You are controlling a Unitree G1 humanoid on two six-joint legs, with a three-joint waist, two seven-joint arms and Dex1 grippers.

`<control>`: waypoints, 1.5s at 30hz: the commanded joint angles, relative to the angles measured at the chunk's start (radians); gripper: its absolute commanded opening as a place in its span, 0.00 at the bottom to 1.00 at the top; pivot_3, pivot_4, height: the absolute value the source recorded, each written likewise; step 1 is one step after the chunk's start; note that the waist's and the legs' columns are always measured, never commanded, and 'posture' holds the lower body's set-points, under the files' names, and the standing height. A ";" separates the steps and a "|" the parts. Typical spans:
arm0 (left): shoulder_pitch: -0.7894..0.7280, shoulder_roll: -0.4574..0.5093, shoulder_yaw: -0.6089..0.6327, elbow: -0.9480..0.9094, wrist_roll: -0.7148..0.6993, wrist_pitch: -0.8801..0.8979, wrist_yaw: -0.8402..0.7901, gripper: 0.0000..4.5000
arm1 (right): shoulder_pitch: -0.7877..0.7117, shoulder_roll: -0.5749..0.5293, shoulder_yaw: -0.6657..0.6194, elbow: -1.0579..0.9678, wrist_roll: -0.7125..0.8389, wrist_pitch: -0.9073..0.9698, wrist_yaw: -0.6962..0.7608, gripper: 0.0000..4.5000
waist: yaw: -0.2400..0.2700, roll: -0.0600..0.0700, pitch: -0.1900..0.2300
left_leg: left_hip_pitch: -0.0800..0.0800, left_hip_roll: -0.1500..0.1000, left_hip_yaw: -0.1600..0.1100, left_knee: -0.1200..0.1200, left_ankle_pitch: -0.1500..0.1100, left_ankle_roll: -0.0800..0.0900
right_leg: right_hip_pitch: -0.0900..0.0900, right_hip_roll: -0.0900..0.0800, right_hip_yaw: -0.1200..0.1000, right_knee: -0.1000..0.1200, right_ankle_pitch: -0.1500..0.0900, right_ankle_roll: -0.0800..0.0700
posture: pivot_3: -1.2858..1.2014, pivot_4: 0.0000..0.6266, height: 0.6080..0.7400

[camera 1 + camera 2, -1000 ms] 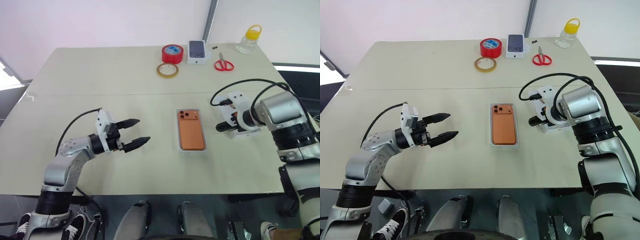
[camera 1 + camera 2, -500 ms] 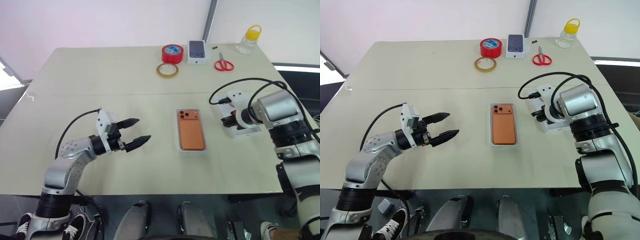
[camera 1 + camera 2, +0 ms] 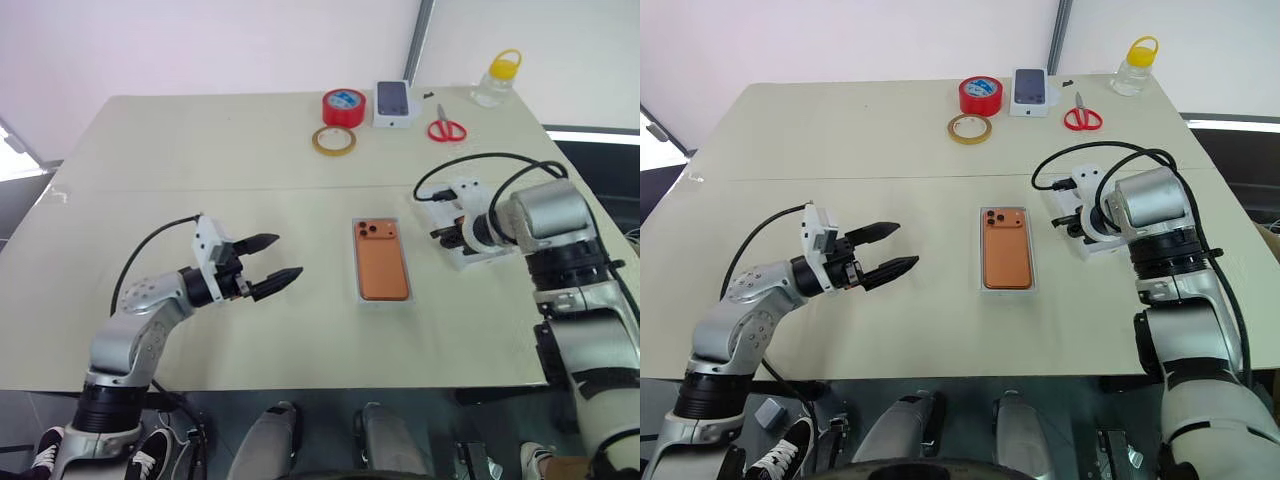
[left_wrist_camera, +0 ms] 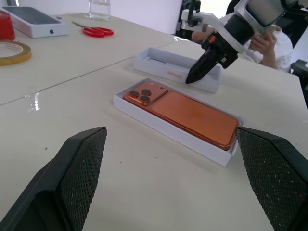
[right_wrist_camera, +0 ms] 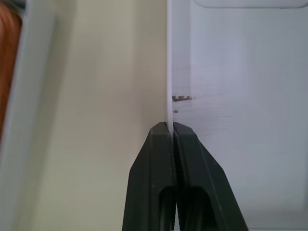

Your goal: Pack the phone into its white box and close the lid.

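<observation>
1. The orange phone [image 4: 179, 109] lies camera-side up inside the white box [image 4: 169, 133], mid-table, ready for covering.
2. The right gripper [image 5: 172, 132] pinches the lid [image 4: 168, 69] by its side wall, beside the box, presumably for lifting.
3. The left gripper [image 3: 272, 268] hovers apart, fingers spread wide.

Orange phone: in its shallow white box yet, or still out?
In. The orange phone lies flat, camera lenses up, inside the shallow white box; no lid covers it.
</observation>
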 commanded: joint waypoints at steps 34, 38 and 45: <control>-0.063 -0.078 0.063 0.000 -0.076 0.052 0.136 1.00 | 0.490 0.415 -0.276 -0.533 1.759 -0.182 -0.912 0.01 | -0.025 0.003 0.002 | 0.000 0.001 0.000 -0.004 0.002 -0.003 | -0.003 0.001 0.001 0.002 0.001 -0.001 | 0.52 0.24 1.00; -0.045 -0.082 0.036 -0.012 -0.075 0.058 0.130 0.70 | 0.538 0.359 -0.192 -0.554 1.771 -0.280 -0.936 0.00 | -0.025 0.003 0.002 | 0.001 0.002 0.000 -0.004 0.002 -0.002 | -0.002 0.002 0.001 0.002 0.001 -0.001 | 0.52 0.24 1.00; -0.021 -0.124 -0.019 -0.009 -0.028 0.030 0.164 0.01 | 0.551 0.292 -0.109 -0.545 1.771 -0.380 -0.935 0.00 | -0.021 0.003 0.002 | 0.001 0.002 0.000 -0.004 0.002 -0.002 | -0.001 0.002 0.001 0.001 0.001 -0.001 | 0.52 0.24 1.00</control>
